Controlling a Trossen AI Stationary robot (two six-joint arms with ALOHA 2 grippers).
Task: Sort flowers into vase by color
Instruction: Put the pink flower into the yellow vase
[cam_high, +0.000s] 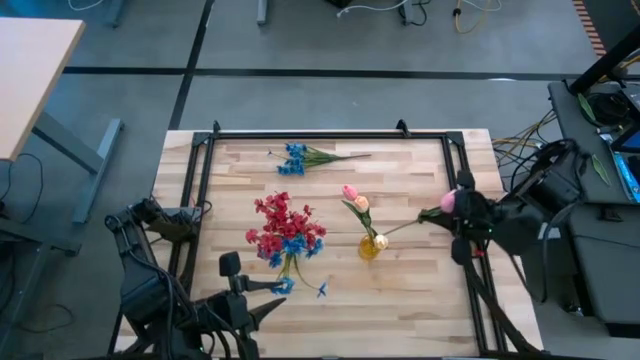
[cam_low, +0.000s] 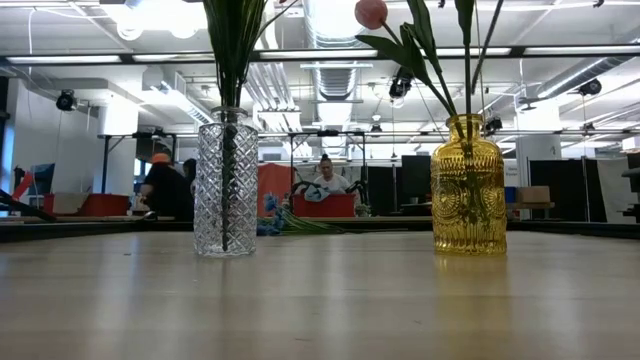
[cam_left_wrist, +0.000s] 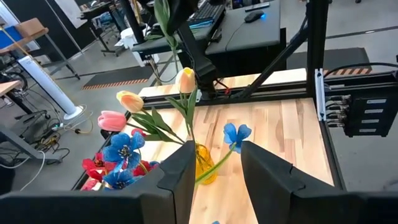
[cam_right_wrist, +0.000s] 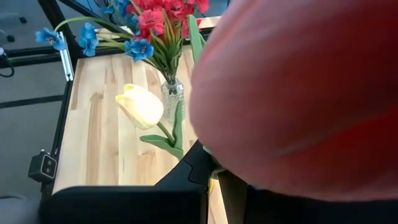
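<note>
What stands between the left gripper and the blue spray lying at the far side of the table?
The clear vase, packed with red and blue blossoms, stands almost directly between the left gripper, which is part open around a blue flower stem, and the blue spray. The yellow vase stands off to the side.

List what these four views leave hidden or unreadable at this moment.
- Right wrist view: a pink tulip bud fills the lens, hiding the right gripper fingertips.
- Low view: the clear vase and yellow vase show, but most blossoms are cut off by the top edge; neither gripper appears.
- Left wrist view: whether the left gripper touches the blue-flower stem between its fingers is unclear.
</note>
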